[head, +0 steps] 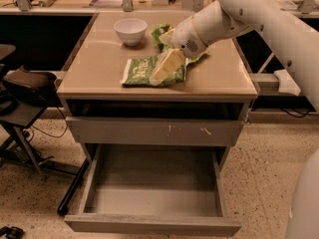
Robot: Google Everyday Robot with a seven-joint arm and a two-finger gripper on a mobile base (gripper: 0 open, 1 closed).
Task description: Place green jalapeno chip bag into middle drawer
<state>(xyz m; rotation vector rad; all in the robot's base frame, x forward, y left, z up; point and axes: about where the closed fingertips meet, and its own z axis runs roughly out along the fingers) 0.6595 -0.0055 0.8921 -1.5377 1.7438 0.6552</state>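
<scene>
The green jalapeno chip bag point(141, 71) lies flat on the cabinet top, near its front edge. My gripper point(167, 66) comes down from the white arm at the upper right and rests over the bag's right end, covering that part. The bag is still on the surface. The middle drawer point(149, 225) is pulled out below, with a plain grey front board and a deep grey tray with nothing in it.
A white bowl point(130, 30) stands at the back left of the cabinet top point(94, 73). A second, crumpled green bag point(160, 33) lies behind the arm. A closed drawer front point(124, 132) with pale scratch marks sits above the open drawer. A dark chair point(25, 83) stands to the left.
</scene>
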